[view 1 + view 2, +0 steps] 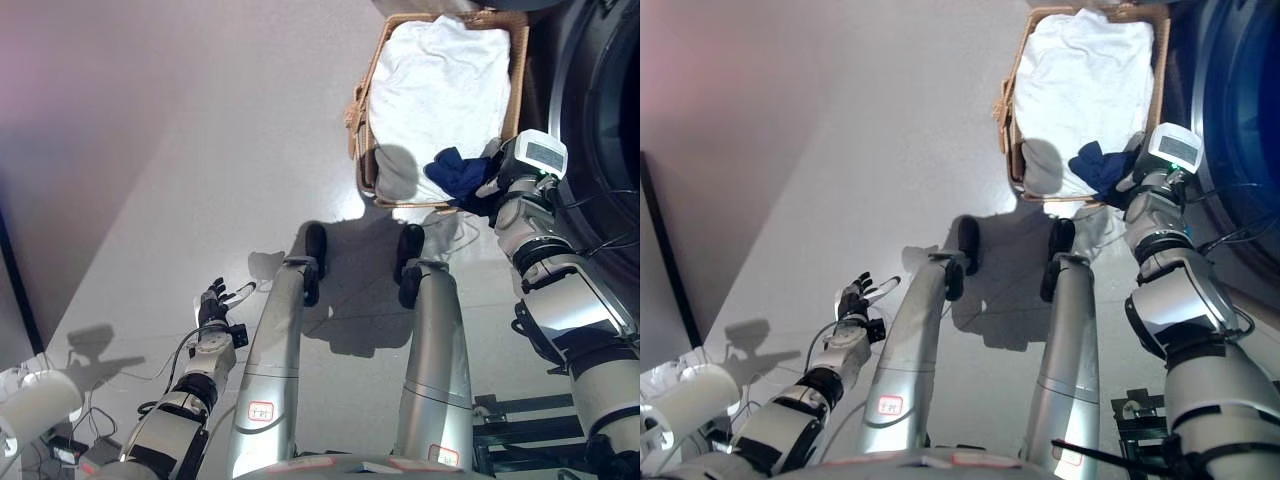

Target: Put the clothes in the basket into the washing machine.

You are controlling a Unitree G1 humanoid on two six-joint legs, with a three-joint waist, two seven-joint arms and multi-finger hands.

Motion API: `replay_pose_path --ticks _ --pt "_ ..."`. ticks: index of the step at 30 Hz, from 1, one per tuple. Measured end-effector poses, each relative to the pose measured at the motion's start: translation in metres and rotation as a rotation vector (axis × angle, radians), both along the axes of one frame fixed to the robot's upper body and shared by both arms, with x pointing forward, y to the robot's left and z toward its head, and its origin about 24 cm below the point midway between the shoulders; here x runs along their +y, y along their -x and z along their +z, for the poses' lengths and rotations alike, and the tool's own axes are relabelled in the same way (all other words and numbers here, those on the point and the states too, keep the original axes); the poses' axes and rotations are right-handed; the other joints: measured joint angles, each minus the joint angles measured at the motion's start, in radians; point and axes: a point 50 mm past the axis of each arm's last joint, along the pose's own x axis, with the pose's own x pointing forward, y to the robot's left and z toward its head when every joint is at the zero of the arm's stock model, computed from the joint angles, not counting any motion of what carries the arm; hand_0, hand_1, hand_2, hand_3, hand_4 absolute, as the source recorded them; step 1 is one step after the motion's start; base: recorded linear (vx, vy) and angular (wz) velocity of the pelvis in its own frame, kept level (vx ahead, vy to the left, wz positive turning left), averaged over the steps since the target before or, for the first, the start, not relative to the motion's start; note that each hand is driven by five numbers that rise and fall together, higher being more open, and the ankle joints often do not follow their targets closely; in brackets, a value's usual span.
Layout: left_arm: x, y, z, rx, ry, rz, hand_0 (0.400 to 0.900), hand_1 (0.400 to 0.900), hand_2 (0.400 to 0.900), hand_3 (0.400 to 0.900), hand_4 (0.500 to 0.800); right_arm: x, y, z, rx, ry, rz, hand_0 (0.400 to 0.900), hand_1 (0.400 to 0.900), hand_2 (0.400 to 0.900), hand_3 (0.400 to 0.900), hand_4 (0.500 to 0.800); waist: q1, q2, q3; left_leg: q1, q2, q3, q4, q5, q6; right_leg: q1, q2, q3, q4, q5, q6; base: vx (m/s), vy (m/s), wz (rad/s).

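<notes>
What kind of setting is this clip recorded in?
Probably a laundry area: a wicker basket holding white laundry and a dark blue garment sits on a pale floor beside a washing machine's drum opening.

Wicker basket (369,95) at 1 o'clock on the floor, open top, filled by a crumpled white cloth (440,90). Dark blue garment (458,171) bunched at its near corner. Washing machine (600,110) at 2 o'clock, beside the basket.

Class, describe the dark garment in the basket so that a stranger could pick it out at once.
Find the wicker basket on the floor beside the washing machine. White laundry fills it; the dark blue garment lies bunched at its near right corner, the only dark piece.
</notes>
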Motion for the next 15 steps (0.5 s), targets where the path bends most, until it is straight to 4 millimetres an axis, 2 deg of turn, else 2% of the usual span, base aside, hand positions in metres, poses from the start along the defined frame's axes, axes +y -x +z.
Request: replay_pose_path --ticks 2,5,7,10,15 --pt "0.002 0.001 0.0 0.002 -0.003 0.018 0.9 0.9 0.9 0.9 0.8 0.009 -0.004 0.012 -0.073 -0.017 0.041 0.4 0.4 0.4 0.4 0.5 -0.016 -0.006 0.001 0.005 0.004 0.002 -0.001 -0.007 0.004 0.01 0.009 0.002 -0.02 0.017 -0.002 0.02 0.026 -0.24" --pt "0.004 0.003 -0.002 0.007 0.009 0.044 0.9 0.9 0.9 0.9 0.8 0.033 -0.007 0.035 -0.243 -0.066 0.161 0.4 0.4 0.4 0.4 0.5 -0.041 -0.03 0.008 0.043 0.02 0.028 -0.019 -0.018 0.018 0.043 0.03 0.025 -0.058 0.028 0.009 0.02 0.021 -0.2" --pt "0.008 0.004 -0.001 0.0 0.018 0.071 0.9 0.9 0.9 0.9 0.8 0.042 -0.002 0.043 -0.346 -0.15 0.223 0.4 0.4 0.4 0.4 0.5 -0.056 -0.035 0.006 0.076 0.023 0.034 -0.042 -0.02 0.021 0.077 0.032 0.026 -0.089 0.033 0.016 0.02 0.011 -0.11" --pt "0.012 0.005 -0.001 0.0 0.031 0.105 0.9 0.9 0.9 0.9 0.8 0.044 0.004 0.042 -0.435 -0.287 0.258 0.4 0.4 0.4 0.4 0.5 -0.069 -0.046 0.003 0.124 0.028 0.047 -0.071 -0.022 0.025 0.122 0.033 0.028 -0.12 0.033 0.016 0.02 0.0 -0.11" --pt "0.014 0.009 -0.005 0.027 0.044 0.127 0.9 0.9 0.9 0.9 0.8 0.036 0.016 0.026 -0.492 -0.486 0.247 0.4 0.4 0.4 0.4 0.5 -0.072 -0.05 0.004 0.157 0.03 0.057 -0.09 -0.027 0.027 0.148 0.035 0.035 -0.138 0.033 0.016 0.03 -0.009 -0.06"
